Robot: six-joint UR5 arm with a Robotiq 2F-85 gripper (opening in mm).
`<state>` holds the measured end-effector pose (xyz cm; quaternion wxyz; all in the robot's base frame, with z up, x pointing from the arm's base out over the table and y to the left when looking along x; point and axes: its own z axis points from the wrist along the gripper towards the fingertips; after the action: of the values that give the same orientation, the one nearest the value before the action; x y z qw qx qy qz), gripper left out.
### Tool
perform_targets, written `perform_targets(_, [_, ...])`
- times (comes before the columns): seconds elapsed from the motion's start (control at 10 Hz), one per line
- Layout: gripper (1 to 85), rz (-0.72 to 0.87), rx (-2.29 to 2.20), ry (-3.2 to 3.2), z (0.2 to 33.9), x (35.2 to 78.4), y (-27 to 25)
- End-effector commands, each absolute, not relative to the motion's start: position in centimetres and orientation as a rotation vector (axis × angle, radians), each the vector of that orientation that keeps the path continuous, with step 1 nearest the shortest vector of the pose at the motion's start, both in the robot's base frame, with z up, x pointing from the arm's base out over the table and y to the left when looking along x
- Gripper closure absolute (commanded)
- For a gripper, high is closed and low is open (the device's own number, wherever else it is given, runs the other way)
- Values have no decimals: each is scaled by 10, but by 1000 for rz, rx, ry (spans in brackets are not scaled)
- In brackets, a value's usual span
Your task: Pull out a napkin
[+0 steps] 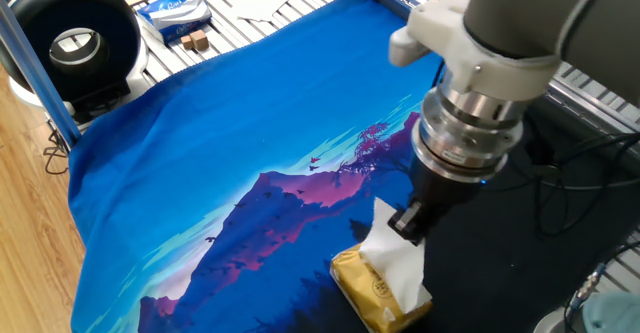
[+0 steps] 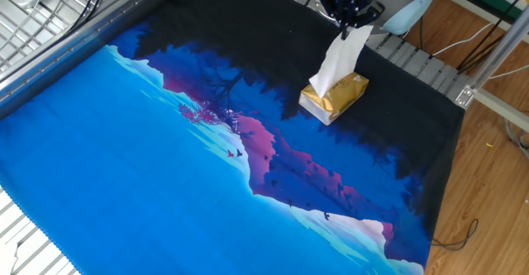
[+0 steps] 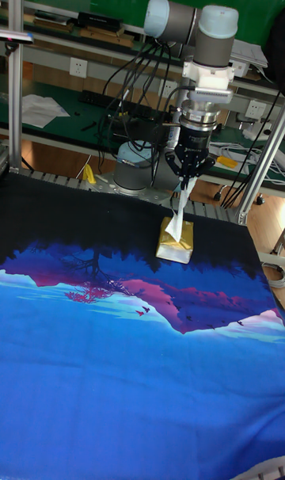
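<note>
A white napkin stretches up out of the gold-yellow tissue pack, its lower end still in the slot. My gripper is shut on the napkin's top edge, directly above the pack and slightly off to one side. The pack lies flat on the dark part of the printed cloth.
The blue mountain-print cloth covers the table. A black round device, a blue-and-white packet and small brown blocks sit on the slatted surface beyond the cloth. Cables trail beside the arm.
</note>
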<state>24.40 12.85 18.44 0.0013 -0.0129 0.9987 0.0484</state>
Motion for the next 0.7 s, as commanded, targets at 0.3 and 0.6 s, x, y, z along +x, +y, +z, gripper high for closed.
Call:
perform_targets(0.3, [847,159,-124,3368,197,167,125])
perform_targets(0.6, [847,246,-142,3512,209,134,134])
